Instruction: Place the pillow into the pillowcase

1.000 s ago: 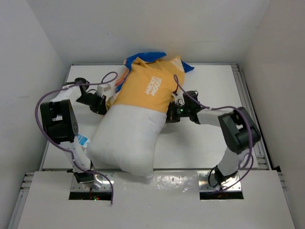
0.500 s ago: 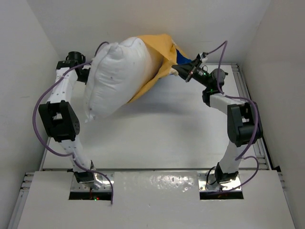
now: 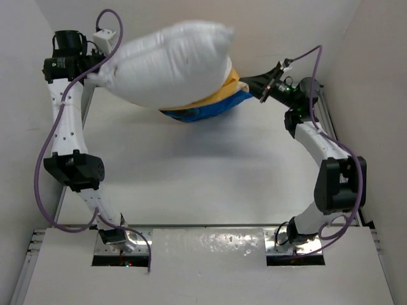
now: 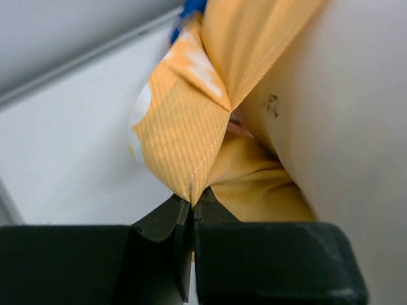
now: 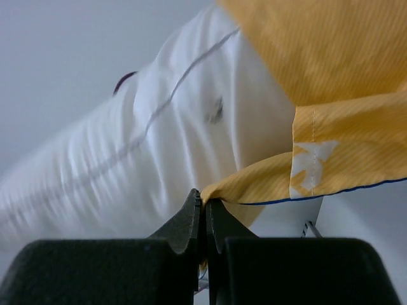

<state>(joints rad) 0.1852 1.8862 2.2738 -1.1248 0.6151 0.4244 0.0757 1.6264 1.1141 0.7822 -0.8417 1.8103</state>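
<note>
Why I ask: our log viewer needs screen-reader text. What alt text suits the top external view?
A plump white pillow hangs in the air above the table, held up in the pillowcase, whose orange hem both pincers grip. The orange and blue pillowcase bunches under its right half.

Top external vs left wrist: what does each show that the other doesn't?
Only top external: the whole pillow held up between both arms, and the right gripper at the bunched pillowcase under the pillow's right end. Only left wrist: the left gripper shut on a fold of the orange hem, and a small dark mark on the pillow. Both: white pillow lying against orange fabric.
</note>
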